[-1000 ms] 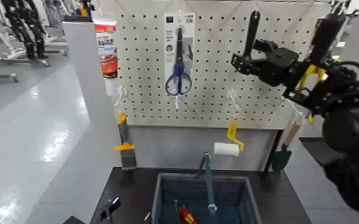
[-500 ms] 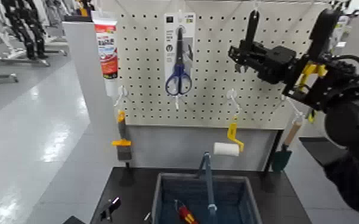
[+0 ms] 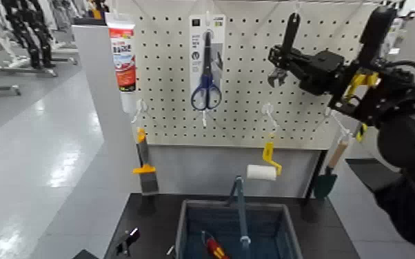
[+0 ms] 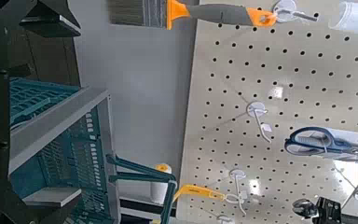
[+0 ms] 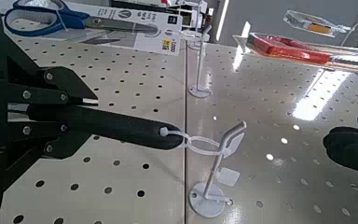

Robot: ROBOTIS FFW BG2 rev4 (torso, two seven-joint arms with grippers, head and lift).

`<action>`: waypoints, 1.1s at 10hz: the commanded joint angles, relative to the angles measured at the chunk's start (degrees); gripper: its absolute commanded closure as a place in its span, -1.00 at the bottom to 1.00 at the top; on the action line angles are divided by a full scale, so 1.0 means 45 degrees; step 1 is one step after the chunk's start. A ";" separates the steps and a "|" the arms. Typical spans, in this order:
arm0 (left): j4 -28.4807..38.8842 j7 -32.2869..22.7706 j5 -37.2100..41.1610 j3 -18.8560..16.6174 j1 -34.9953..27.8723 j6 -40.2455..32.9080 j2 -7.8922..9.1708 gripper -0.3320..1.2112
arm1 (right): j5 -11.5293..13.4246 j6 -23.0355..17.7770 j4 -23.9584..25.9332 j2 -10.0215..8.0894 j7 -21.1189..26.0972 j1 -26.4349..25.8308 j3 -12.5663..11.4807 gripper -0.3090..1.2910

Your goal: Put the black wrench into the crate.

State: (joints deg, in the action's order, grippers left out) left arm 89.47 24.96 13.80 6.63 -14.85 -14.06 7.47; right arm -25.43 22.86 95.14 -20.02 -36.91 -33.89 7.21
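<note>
right gripper: my right gripper (image 5: 89,117) is clenching the handle of the wrench (image 3: 292,29), up in front of the pegboard (image 3: 169,83).
wrench: it is hanging upright, its open-jaw end pointing down and its handle end hanging in a white loop (image 5: 191,142) on a hook (image 5: 226,154).
left gripper: my left gripper (image 4: 65,110) is waiting low beside the crate (image 3: 232,202), its fingers standing apart and grasping nothing.
crate: it is sitting on the dark surface (image 3: 158,210), below the pegboard, its handle bar (image 3: 242,213) standing up; a red and yellow tool (image 3: 214,246) is lying inside.
scissors: the blue-handled pair (image 3: 207,72) is hanging on its card, left of the wrench in the head view.
tube: the red and white tube (image 3: 123,58) is hanging near the pegboard's left edge.
lower row: the brush (image 3: 143,162), the roller (image 3: 262,172) and the trowel (image 3: 325,182) are hanging lower down.
</note>
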 commanded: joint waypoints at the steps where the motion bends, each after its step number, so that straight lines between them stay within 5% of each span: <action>1: 0.0002 0.0000 0.0000 0.0011 -0.0020 0.0000 0.0000 -0.44 | 0.0104 -0.0022 0.0030 -0.0003 0.0000 -0.0028 0.0000 0.69; 11: 0.0021 0.0000 0.0000 0.0030 0.0000 0.0020 0.0000 -0.44 | 0.0943 -0.0041 0.1162 -0.0120 0.0351 0.0031 -0.0312 0.81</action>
State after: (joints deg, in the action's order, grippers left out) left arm 89.55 24.96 13.80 6.77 -14.85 -14.04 7.47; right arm -21.26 22.57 99.78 -20.56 -35.33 -33.88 6.07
